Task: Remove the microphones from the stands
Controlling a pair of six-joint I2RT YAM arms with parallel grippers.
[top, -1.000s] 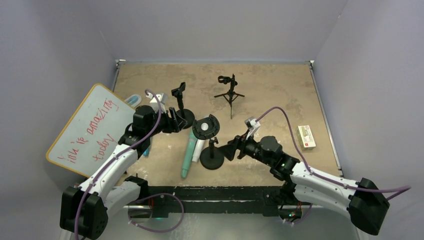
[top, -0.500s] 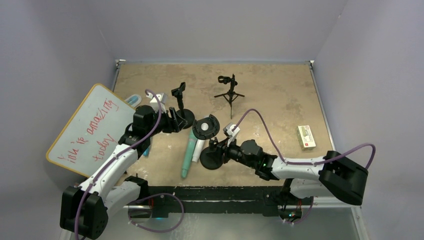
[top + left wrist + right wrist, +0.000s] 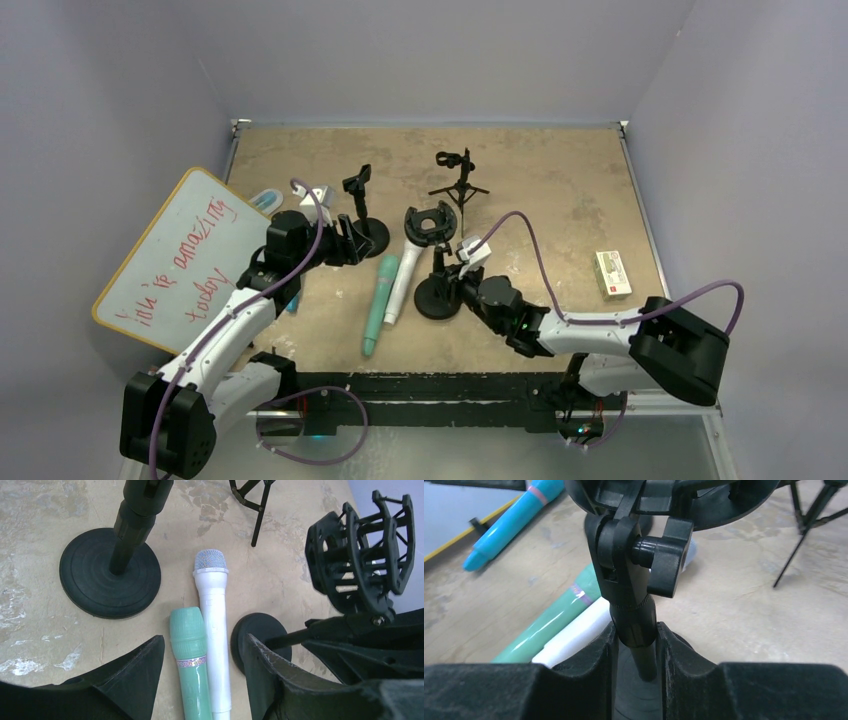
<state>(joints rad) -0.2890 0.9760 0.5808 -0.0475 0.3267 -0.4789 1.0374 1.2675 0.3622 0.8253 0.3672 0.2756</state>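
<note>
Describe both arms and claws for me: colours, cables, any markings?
The left arm and right arm have white links with black joints, and a purple cable loops along each. The left claw and right claw are matte black, with thick blocky fingers. No markings are visible.

White microphone [image 3: 400, 283] lies flat beside the upright black stand [image 3: 430, 224].

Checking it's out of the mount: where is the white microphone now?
Top view: the white microphone lies flat on the table near centre, between the green microphone and the base of the shock-mount stand.
</note>
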